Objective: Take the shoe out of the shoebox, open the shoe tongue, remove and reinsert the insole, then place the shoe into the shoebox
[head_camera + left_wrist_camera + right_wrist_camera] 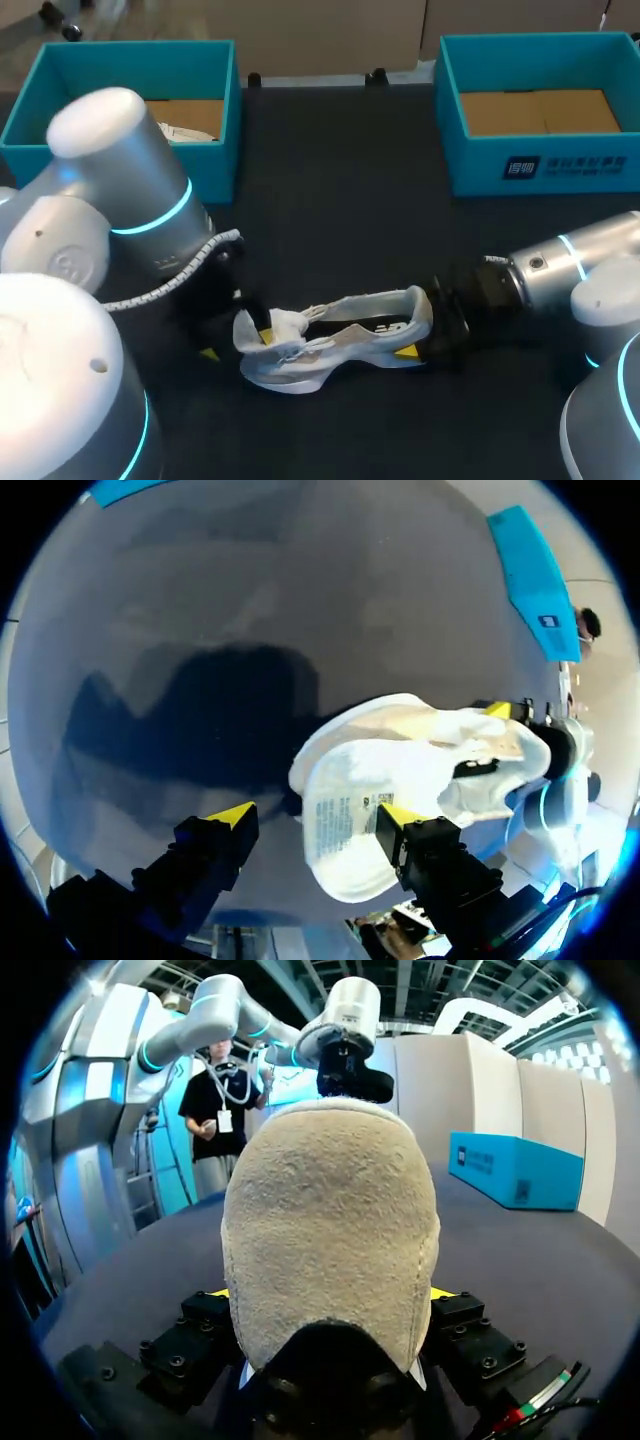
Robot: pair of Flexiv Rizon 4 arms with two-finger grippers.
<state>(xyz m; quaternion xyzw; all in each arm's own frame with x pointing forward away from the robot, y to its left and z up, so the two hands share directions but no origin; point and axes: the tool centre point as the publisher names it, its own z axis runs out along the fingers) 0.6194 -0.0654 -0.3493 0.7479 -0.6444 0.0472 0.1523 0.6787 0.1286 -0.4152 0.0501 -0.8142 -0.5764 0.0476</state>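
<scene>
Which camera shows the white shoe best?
The head view: it shows the whole shoe lying on the table. The left wrist view catches mostly its tongue up close; the right wrist view is filled by its heel.

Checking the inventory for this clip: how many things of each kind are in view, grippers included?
Teal shoeboxes: 2, the left shoebox and the right shoebox.
White shoe lying outside the boxes: 1.
Part-hidden white item in the left shoebox: 1.
Grippers: 2, the left gripper and the right gripper.
Total: 6.
</scene>
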